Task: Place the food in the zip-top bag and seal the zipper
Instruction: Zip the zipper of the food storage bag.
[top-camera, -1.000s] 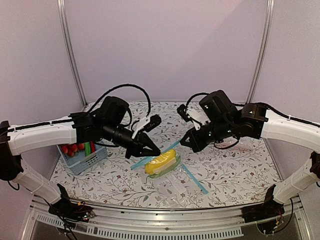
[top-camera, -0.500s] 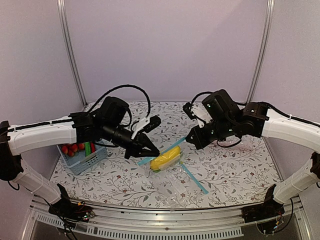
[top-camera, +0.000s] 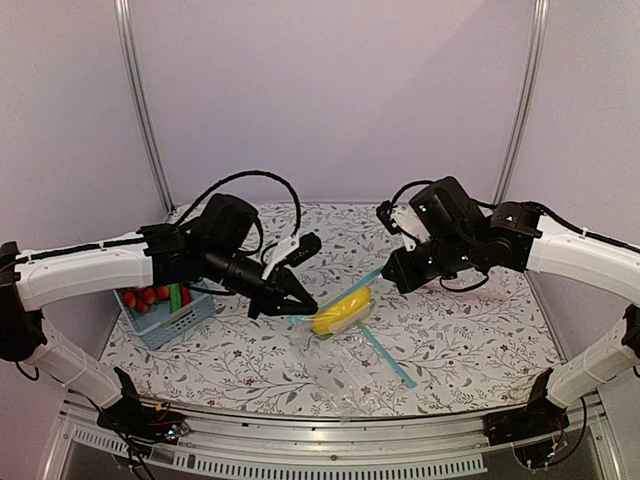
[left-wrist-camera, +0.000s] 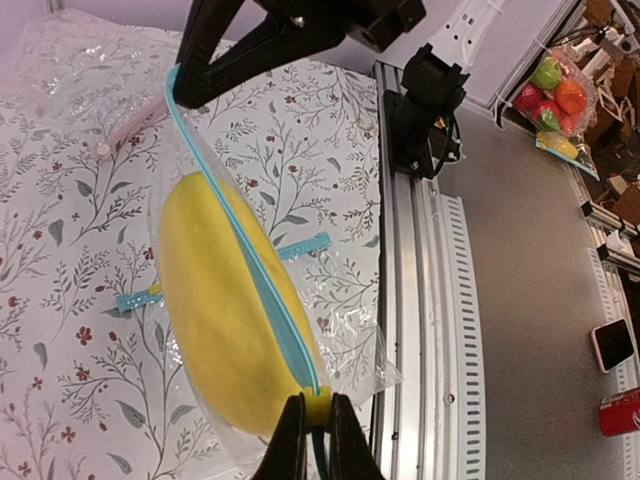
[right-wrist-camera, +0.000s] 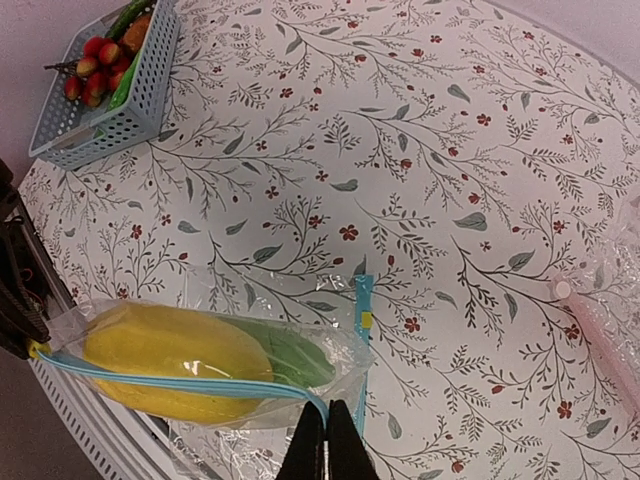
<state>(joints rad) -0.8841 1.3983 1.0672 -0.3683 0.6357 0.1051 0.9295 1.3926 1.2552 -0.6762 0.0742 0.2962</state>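
Yellow oblong toy food (right-wrist-camera: 170, 358) and short green piece (right-wrist-camera: 288, 356) inside small clear zip-top bag (right-wrist-camera: 346, 362), lifted above floral table (right-wrist-camera: 400, 150), light-blue zipper (left-wrist-camera: 255, 268) stretched between arms, left gripper (left-wrist-camera: 310, 405) and right gripper (right-wrist-camera: 327, 418) each pinching one zipper end, blue mesh basket (right-wrist-camera: 120, 95) well apart.

A blue-grey mesh basket (top-camera: 172, 322) sits at the left edge of the floral cloth (top-camera: 470, 335). It holds red berries (top-camera: 145, 296) and a long dark-green vegetable (top-camera: 176, 295). Near the front edge 1 large clear bag (top-camera: 345, 378) lies flat, its blue strip (top-camera: 390, 362) running diagonally. A 2nd clear bag (right-wrist-camera: 622, 255) with a pink strip (right-wrist-camera: 598, 330) lies at the right. Beyond the aluminium rail (left-wrist-camera: 420, 300), on the grey floor, are a red can (left-wrist-camera: 620, 412) and a phone (left-wrist-camera: 612, 343).
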